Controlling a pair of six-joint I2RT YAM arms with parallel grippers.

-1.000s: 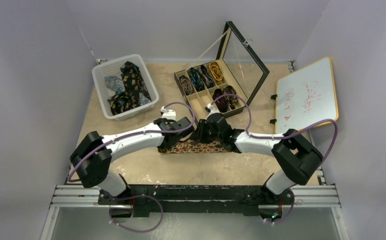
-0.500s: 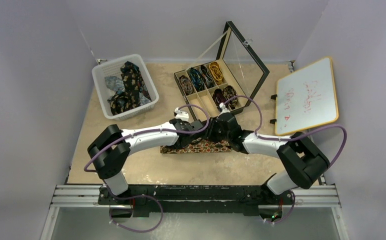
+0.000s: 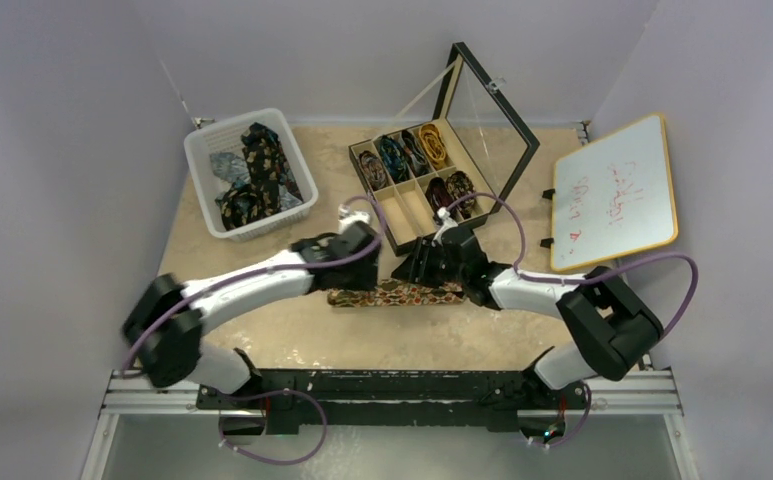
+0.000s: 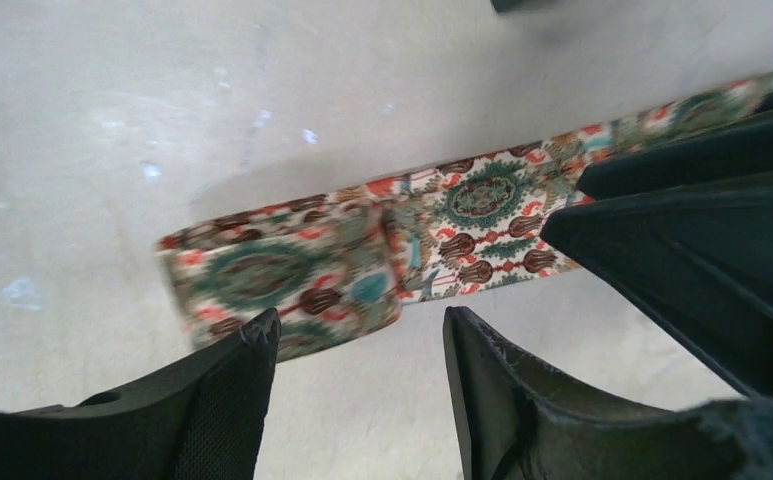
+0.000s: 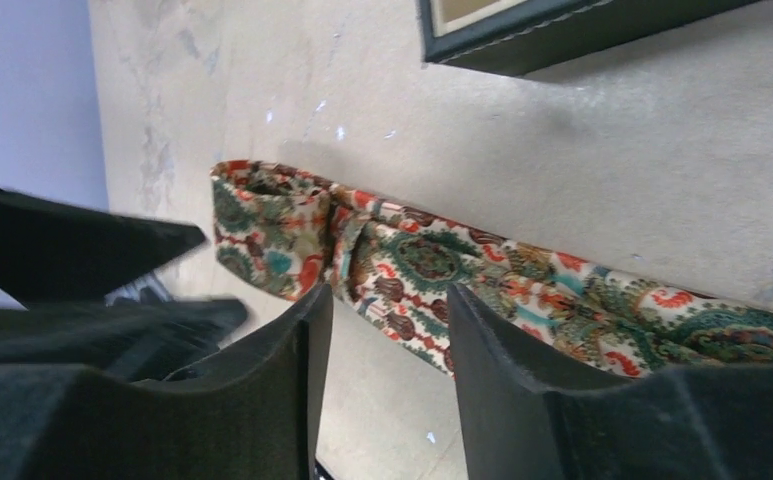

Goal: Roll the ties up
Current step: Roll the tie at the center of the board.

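White arms (image 3: 262, 278), black fingers (image 4: 222, 400), purple cables (image 3: 696, 282)

I see table (image 3: 252, 330): beige top, scuffed, pale blotches. White basket (image 3: 267, 224) sits on it, back left. Black box (image 3: 409, 212) sits back centre, lid raised, base flat on top, right of basket and apart from it. One tie (image 3: 394, 294) lies flat in front of box, running left to right, clear of box's front edge. My wrist views show tie's left end (image 4: 282, 285) doubled over itself, rest (image 5: 522, 280) flat against surface. Whiteboard (image 3: 617, 190) at right edge, tilted. I cannot tell whether its foot rests on table.
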